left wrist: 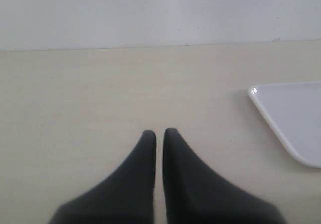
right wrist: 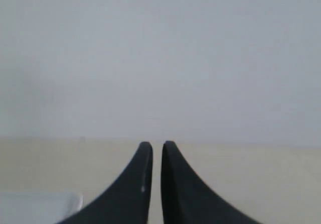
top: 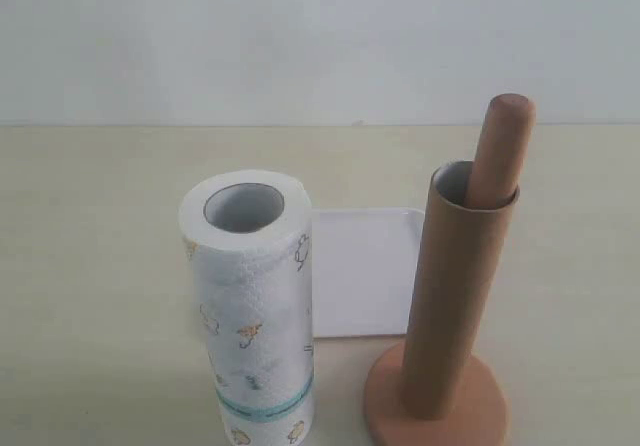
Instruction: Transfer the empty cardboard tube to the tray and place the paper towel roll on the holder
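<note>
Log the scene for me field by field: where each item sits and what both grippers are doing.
paper towel roll: upright on the table, in front of the tray
tray: flat on the table, visible part bare
cardboard tube: sleeved over the holder's post, leaning
holder: upright, post top above the tube
left gripper: shut, empty
right gripper: shut, empty

Wall: a plain wall, pale grey-white and unmarked, fills the upper part of the exterior view.
Counter: a pale cream counter, matte, with a faint fine grain running across it.
Junction: the counter's far edge meets the wall in one straight, level line.
Light: soft and even, with only weak, blurred shadows on the counter.
Wrist views: both show the same wall above the same cream surface.
</note>
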Tool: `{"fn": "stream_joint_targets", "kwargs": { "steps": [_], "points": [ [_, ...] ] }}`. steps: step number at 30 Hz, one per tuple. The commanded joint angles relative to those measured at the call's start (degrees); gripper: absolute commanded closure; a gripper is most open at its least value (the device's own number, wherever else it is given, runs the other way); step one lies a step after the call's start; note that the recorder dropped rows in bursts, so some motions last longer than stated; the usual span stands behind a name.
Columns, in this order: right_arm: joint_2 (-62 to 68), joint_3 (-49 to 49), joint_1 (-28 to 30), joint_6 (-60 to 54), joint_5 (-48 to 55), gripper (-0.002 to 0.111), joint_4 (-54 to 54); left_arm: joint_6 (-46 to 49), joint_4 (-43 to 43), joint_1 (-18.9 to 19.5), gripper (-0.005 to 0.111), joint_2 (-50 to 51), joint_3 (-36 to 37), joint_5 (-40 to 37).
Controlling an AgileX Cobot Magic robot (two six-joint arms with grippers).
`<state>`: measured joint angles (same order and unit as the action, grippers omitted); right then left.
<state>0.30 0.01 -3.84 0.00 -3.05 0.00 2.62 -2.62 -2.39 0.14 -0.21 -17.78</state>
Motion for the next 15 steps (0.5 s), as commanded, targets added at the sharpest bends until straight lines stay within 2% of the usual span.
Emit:
{"fn": "stream_joint_targets", "kwargs": {
  "steps": [1, 9, 15],
  "points": [
    [-0.3, 0.0, 0.4, 0.0, -16.0, 0.101, 0.0, 0.1, 0.1, 0.1, 0.103, -0.1, 0.2, 0.4],
    [10.0, -11.4, 0.4, -2.3, -2.8, 0.101, -1.0, 0.1, 0.1, 0.1, 0.103, -0.1, 0.2, 0.4],
    [19.3, -12.3, 0.4, -1.8, -8.2, 0.101, -0.6, 0.1, 0.1, 0.1, 0.103, -0.1, 0.2, 0.4]
  ]
}}
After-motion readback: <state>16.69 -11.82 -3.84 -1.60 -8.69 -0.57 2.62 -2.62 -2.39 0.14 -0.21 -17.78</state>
